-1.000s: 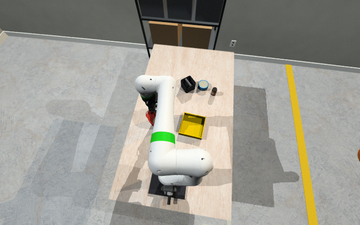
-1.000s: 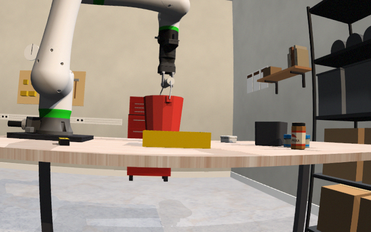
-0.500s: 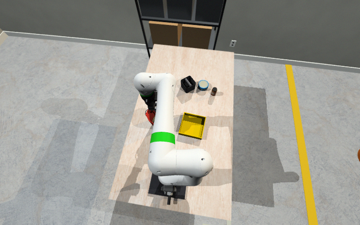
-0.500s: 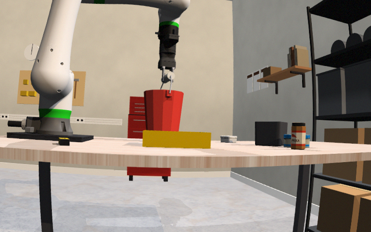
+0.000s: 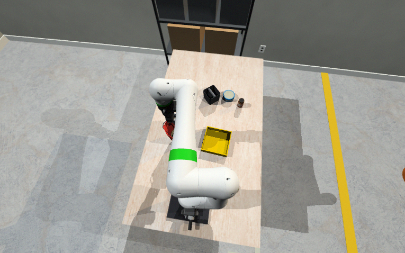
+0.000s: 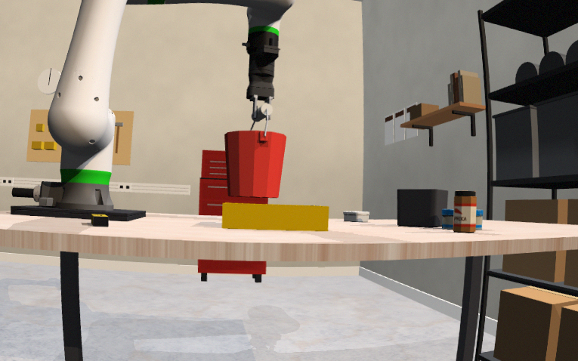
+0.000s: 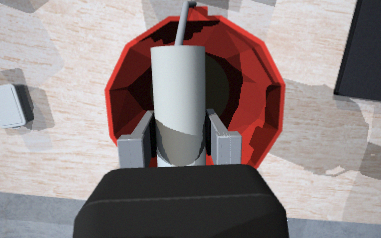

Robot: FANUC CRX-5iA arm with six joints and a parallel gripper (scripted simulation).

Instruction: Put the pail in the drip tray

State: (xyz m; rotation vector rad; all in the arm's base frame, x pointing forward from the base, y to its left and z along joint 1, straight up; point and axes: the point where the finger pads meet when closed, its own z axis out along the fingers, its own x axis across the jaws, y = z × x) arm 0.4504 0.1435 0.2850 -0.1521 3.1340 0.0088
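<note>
The robot's white arm (image 5: 183, 125) (image 6: 87, 80) is rising from its base and is reaching outward with its forearm nearly level. At the far end, the wrist (image 5: 163, 89) (image 6: 265, 20) is bending down, and the black hand (image 5: 172, 119) (image 6: 261, 112) (image 7: 180, 124) is hanging below it, pointing straight to the floor. Its two grey fingers are standing partly apart, one on each side, and they are gripping firmly between them. In the top view, the forearm is partly hiding the hand.
</note>
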